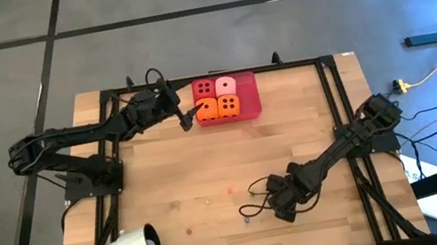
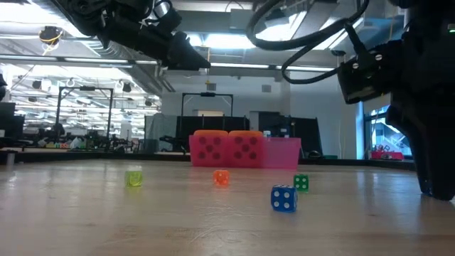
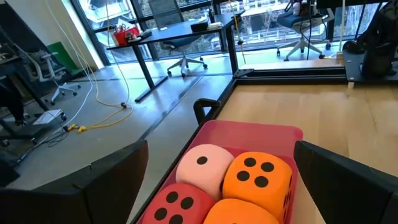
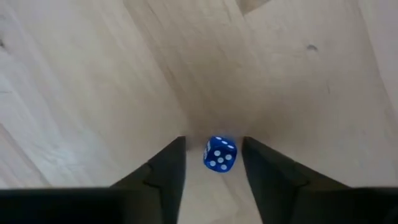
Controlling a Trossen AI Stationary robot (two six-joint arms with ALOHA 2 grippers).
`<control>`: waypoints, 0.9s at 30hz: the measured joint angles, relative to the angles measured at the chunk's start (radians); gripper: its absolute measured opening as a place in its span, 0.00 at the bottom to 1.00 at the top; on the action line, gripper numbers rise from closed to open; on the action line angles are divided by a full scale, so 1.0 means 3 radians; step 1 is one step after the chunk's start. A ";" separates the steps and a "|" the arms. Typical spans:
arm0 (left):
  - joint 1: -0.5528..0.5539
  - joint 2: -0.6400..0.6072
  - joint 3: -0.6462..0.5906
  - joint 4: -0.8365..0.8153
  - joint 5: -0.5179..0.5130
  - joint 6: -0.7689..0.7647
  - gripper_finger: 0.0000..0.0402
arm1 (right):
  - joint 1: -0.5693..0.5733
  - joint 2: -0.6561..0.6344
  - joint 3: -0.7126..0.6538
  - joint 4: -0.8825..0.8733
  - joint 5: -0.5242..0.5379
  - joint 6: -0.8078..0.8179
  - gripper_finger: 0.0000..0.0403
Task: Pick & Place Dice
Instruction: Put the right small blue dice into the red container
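My right gripper [image 4: 213, 163] pointed down at the near part of the table [image 1: 175, 184], fingers parted around a small blue die [image 4: 219, 154] without gripping it. My left gripper [image 3: 214, 180] hung wide open beside the far red tray [image 1: 248, 97], which held the four big dice [image 1: 216, 98].

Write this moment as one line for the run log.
right gripper: open fingers around small blue die on wooden table | left gripper: open beside red tray holding four large dice
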 joint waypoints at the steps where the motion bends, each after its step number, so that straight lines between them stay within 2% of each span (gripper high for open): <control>1: 0.0000 0.0000 0.0000 0.0000 0.0000 -0.0001 1.00 | -0.0010 0.0000 0.0000 -0.0010 -0.0024 0.0000 0.37; 6: 0.0000 0.0000 0.0000 -0.0001 0.0001 0.0000 1.00 | -0.0061 0.0001 -0.0003 -0.0042 -0.0079 -0.0009 0.24; 11: 0.0000 0.0000 0.0000 -0.0003 0.0001 0.0002 1.00 | -0.0106 0.0003 -0.0004 -0.0039 -0.0151 -0.0010 0.16; 18: 0.0000 0.0000 0.0000 -0.0004 0.0003 0.0009 1.00 | -0.0183 0.0004 -0.0006 -0.0032 -0.0127 -0.0090 0.17; 24: 0.0000 0.0000 0.0000 -0.0003 0.0004 0.0039 1.00 | -0.0432 -0.0043 -0.0013 0.0004 -0.0115 -0.0348 0.16; 27: 0.0000 0.0000 0.0000 -0.0004 0.0004 0.0085 1.00 | -0.0649 -0.0089 0.0047 0.0071 0.0190 -0.0636 0.15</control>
